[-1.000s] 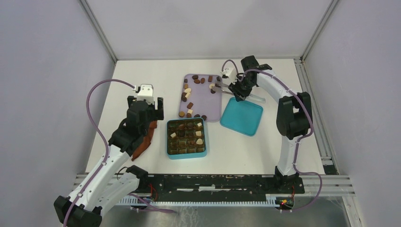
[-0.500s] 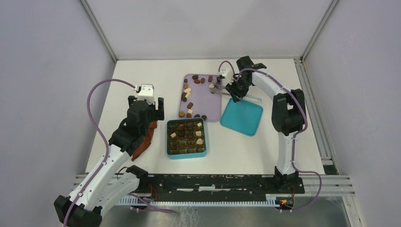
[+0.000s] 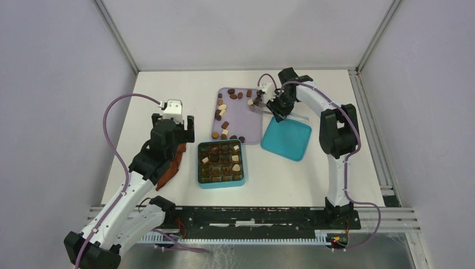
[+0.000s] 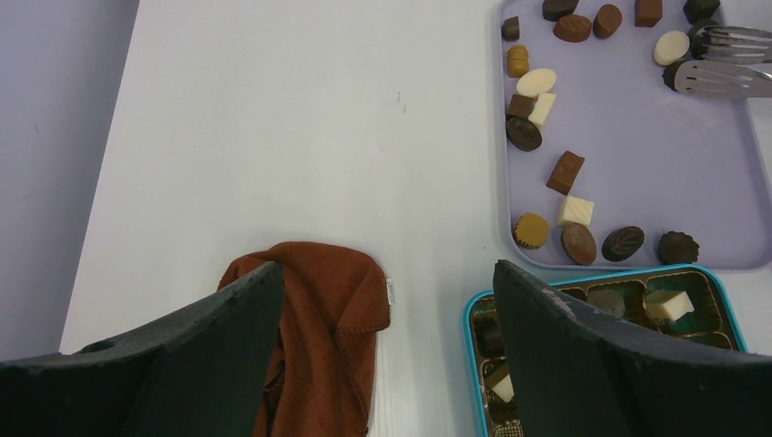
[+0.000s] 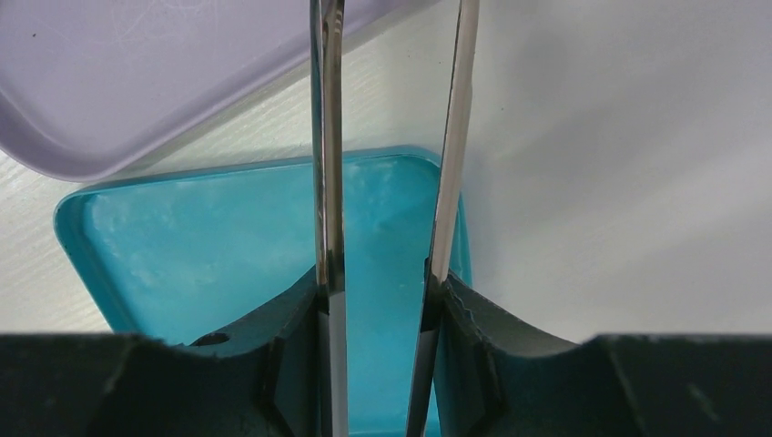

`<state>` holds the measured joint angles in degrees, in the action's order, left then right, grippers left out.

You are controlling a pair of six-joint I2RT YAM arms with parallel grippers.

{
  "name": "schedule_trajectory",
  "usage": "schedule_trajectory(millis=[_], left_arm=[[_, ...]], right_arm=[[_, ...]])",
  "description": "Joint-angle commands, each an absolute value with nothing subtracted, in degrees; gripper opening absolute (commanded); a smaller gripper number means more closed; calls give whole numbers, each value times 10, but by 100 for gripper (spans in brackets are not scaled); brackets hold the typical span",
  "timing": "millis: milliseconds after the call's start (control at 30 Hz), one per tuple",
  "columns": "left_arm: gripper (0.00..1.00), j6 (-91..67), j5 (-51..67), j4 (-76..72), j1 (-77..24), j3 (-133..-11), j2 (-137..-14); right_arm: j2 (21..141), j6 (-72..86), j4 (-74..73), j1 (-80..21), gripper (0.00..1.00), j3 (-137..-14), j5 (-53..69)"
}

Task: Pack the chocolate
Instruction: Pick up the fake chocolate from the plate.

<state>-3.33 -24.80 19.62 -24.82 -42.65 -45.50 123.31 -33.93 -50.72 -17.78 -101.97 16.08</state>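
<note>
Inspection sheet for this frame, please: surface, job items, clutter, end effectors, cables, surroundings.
Surface: white table.
Job's things: chocolates loose on the lavender tray; teal box partly filled; teal lid beside the tray.
Clutter: reddish-brown cloth left of the box.
End effectors: left end effector open, empty, above the cloth; right end effector shut on tongs, tips over the tray's far corner.
Cables: purple cable looped at each arm.
Surroundings: grey walls, metal frame.

The tongs (image 5: 328,182) are bright polished metal, while the fingers (image 5: 273,364) of the right gripper (image 5: 382,296) look dark, matt and slightly grainy. The lilac tray (image 4: 637,118) is smooth matt plastic, the teal lid (image 5: 228,246) glossier plastic with cloudy scuffs. The reddish-brown cloth (image 4: 319,300) is soft napped fabric with a stitched hem; the chocolate (image 4: 535,82) has a smooth, faint sheen.
</note>
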Motion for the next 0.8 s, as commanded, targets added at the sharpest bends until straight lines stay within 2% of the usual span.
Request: schedule_trajectory(millis=[0, 367, 533, 767], left_arm=[[90, -16, -238, 176, -245, -432, -456], [90, -16, -238, 177, -244, -432, -453], [90, -15, -238, 177, -245, -432, -452], [90, -15, -236, 177, -244, -432, -455]], right_arm=[[1243, -327, -506, -181, 45, -1051, 153], [1268, -325, -518, -190, 46, -1082, 149], [1270, -326, -522, -192, 44, -1088, 148], [1254, -329, -523, -192, 22, -1074, 153]])
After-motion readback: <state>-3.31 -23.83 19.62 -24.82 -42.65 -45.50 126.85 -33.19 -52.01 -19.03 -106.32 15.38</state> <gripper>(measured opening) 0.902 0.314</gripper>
